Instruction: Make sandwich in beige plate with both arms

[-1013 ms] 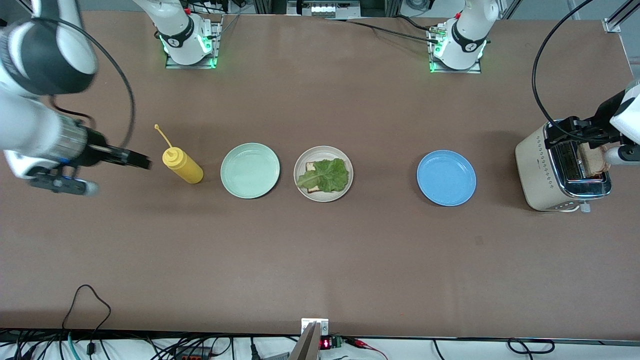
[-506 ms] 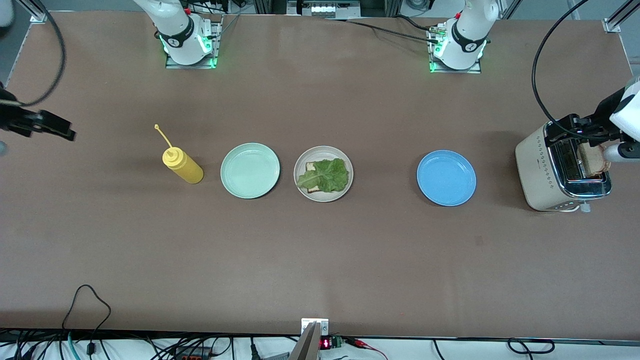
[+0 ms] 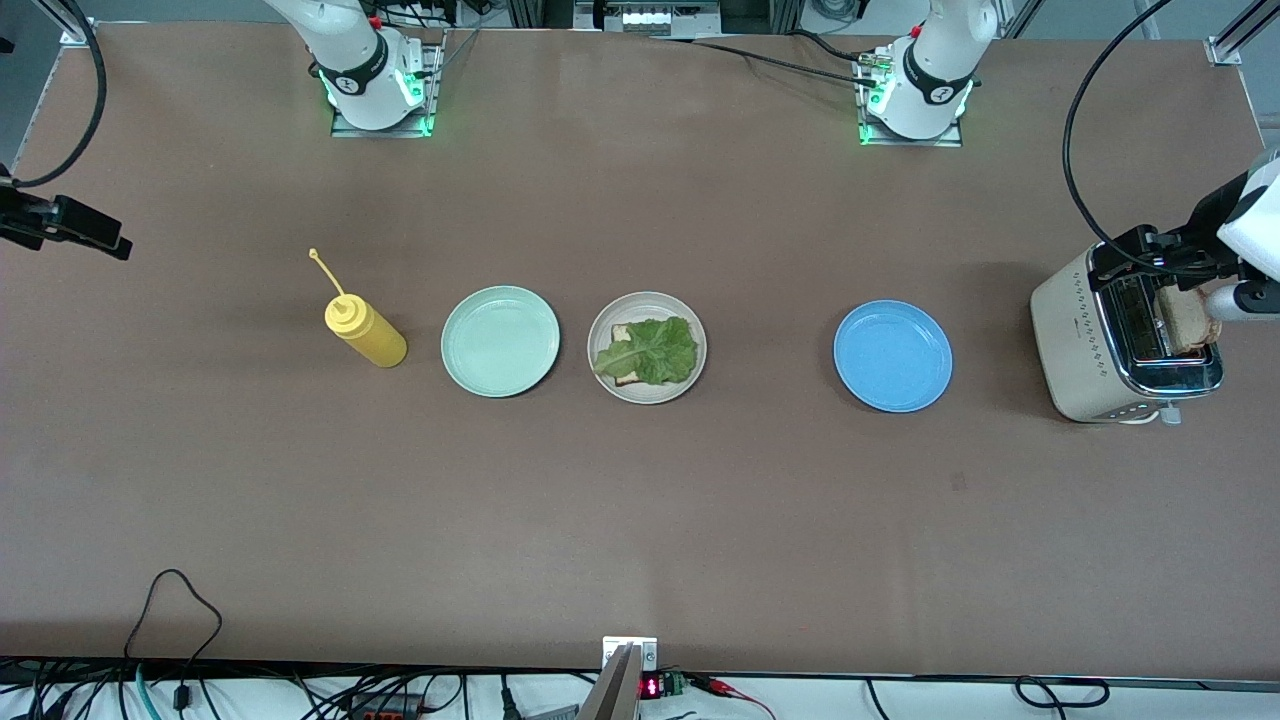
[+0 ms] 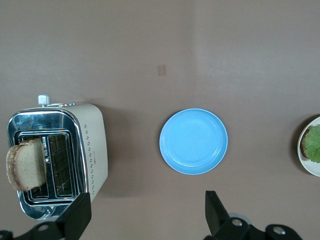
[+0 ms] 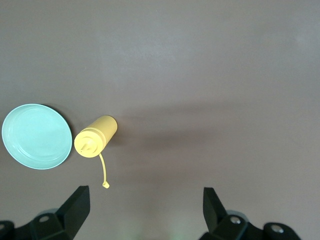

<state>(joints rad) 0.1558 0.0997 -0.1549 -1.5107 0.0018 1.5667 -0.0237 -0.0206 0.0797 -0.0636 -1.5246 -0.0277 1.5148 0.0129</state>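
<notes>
**Open-faced sandwich on the beige plate, both arms high at the table's ends**

The round pale beige plate (image 3: 647,347) sits near the middle of the brown table (image 3: 640,520), well clear of every edge. On it lies a square slice of light brown bread (image 3: 622,335) almost covered by a ruffled green lettuce leaf (image 3: 650,350); no second slice tops it.

Just beside the plate, toward the right arm's end, is a round mint-green plate (image 3: 500,341), and next to that a yellow plastic squeeze bottle (image 3: 366,333) with its cap hanging on a thin strap. Toward the left arm's end lies a round blue plate (image 3: 893,356), apart from the beige one.

Near the edge at the left arm's end stands a cream and chrome two-slot toaster (image 3: 1110,345) with a browned bread slice (image 4: 26,164) sticking up out of one slot.

The left gripper (image 4: 145,212) is raised over the table between the toaster and the blue plate, its fingers spread wide and holding nothing. The right gripper (image 5: 142,210) is up over the table's edge at the right arm's end, fingers likewise apart and empty.
</notes>
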